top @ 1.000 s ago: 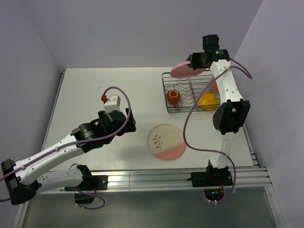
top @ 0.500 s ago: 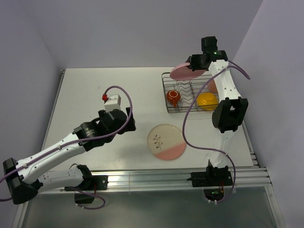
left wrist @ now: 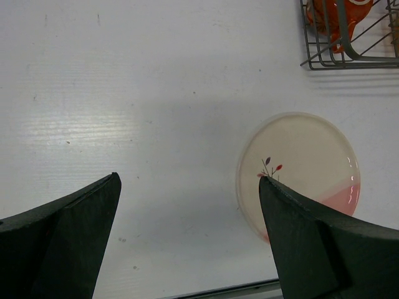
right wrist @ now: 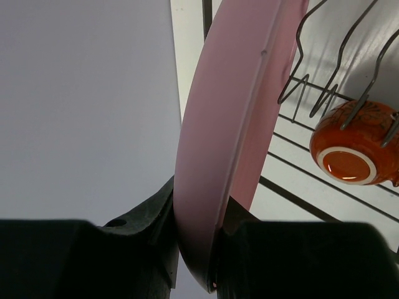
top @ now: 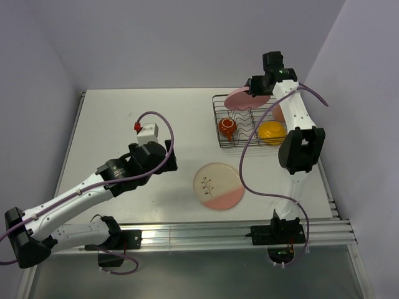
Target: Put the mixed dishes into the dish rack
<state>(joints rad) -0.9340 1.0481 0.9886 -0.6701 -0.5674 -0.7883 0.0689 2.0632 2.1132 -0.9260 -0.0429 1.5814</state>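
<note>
My right gripper is shut on the rim of the pink plate and holds it on edge over the far left of the black wire dish rack; the plate runs through the middle of the right wrist view. The red-orange cup lies inside the rack. The yellow bowl and the pink tumbler sit at the rack's right side. The cream plate with pink segment lies flat on the table, also in the left wrist view. My left gripper is open and empty, left of it.
The white table ends in a metal rail at the near edge. Purple walls stand close behind and to both sides. A purple cable from the right arm hangs over the rack's right half.
My right gripper has lowered the pink plate a little toward the rack's far left corner. My left arm has barely moved.
</note>
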